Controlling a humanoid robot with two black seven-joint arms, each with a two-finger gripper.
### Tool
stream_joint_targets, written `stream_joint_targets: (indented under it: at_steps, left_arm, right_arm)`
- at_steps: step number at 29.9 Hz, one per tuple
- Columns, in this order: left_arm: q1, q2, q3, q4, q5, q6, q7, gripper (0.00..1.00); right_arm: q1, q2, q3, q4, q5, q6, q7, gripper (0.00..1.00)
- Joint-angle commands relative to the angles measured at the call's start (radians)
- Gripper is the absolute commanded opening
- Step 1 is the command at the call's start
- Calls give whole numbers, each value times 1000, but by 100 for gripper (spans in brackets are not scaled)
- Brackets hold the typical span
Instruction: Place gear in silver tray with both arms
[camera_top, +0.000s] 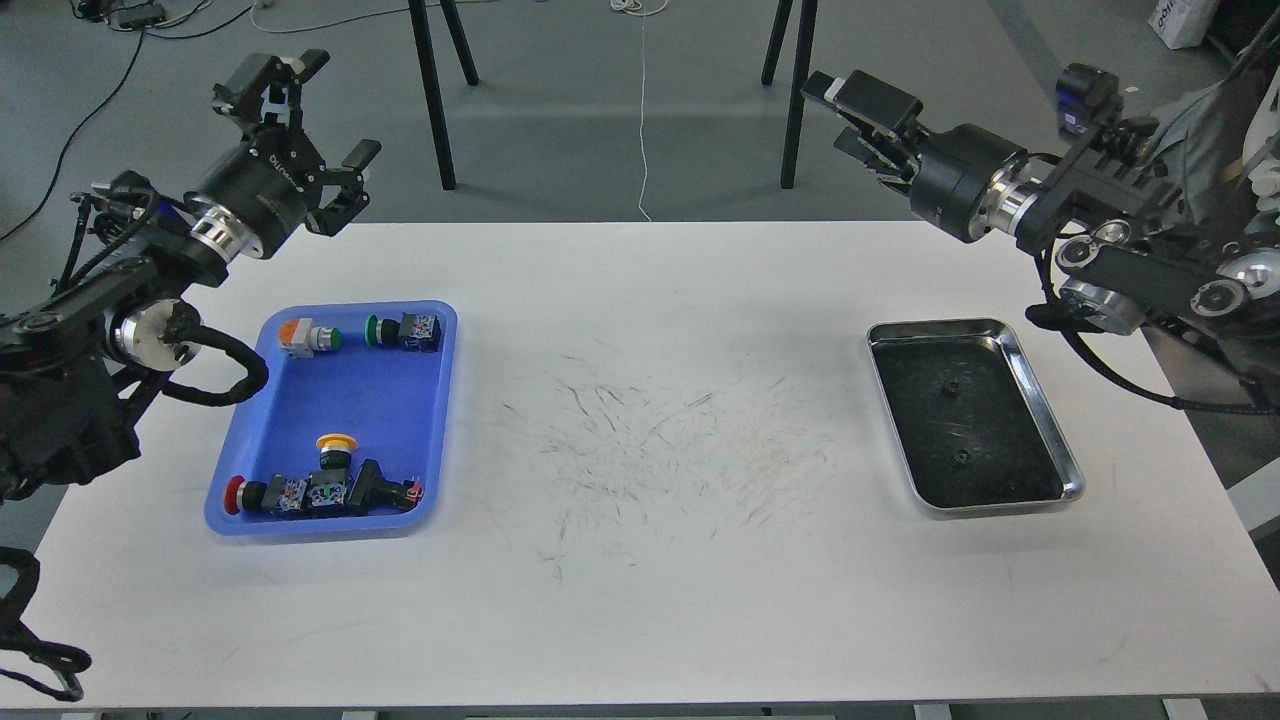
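The silver tray (1046, 416) lies on the right side of the white table. Two small dark gears rest on its dark bottom, one toward the back (953, 388) and one toward the front (960, 458). My right gripper (848, 122) is raised high beyond the table's back edge, well above and behind the tray, with its fingers apart and nothing in it. My left gripper (312, 118) is raised over the back left corner, behind the blue tray, open and empty.
A blue plastic tray (440, 420) on the left holds several push-button switches with red, yellow, green and orange caps. The table's middle (650, 430) is scuffed with dark marks. Black stand legs (435, 100) stand behind the table. A grey bag (1180, 180) hangs at the far right.
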Motion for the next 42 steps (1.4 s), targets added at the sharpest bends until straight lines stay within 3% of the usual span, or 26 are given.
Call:
stream_joint_targets:
  at_steps: [1,5,7,9,11,13,18,24,34,38,42]
  left_arm:
    - [-3,-17,-9,1,-1,0,0,100]
    - [-3,-37,-9,6,-14,0,1,100]
    - [-1,-43,-18,2,-29,0,23,100]
    - [-1,-43,-21,-2,-40,0,94,100]
    - [-1,-43,-21,-12,-40,0,199,100]
    - [-4,-40,-35,-12,-54,0,254,100]
    - [-20,-41,-53,-14,-64,0,265,100]
    - [-30,-41,-50,-9,-64,0,296,100]
    - [-30,-49,-50,-8,-64,0,293,100]
    - [-29,-49,-53,-8,-75,0,294,100]
    - [-23,-61,-99,-8,-80,5,270,100]
  right_arm:
    - [-73,7,127,-45,150,-7,0,97]
    - [-147,15,224,-89,224,1,0,98]
    - [-184,15,245,-86,225,9,0,98]
    - [-221,26,273,-82,232,9,0,98]
    - [-253,47,299,-86,232,6,-5,98]
    - [-277,53,326,-81,232,12,-22,98]
    - [-314,65,377,-75,296,48,-105,98]
    - [-322,85,386,-82,356,81,-131,98]
    - [-316,162,477,-162,394,55,-139,98]
    - [-316,196,497,-173,394,-3,-137,99]
    - [-321,211,530,-170,397,-16,-139,99]
